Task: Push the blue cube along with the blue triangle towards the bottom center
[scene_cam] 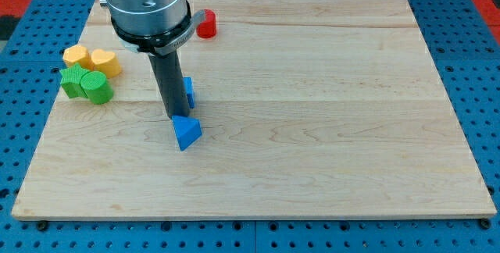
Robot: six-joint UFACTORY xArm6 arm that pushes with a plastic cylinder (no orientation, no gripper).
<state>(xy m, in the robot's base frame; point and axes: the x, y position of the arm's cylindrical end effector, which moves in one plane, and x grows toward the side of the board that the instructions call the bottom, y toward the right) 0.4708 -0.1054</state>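
The blue triangle lies left of the board's middle. The blue cube sits just above it, mostly hidden behind my dark rod; only its right edge shows. My tip rests at the triangle's upper edge, touching or nearly touching it, and just left of and below the cube.
A red block stands near the top edge, partly behind the arm's grey body. At the left are a yellow hexagon, a yellow heart, a green block and a green cylinder, clustered. The wooden board ends near the view's bottom.
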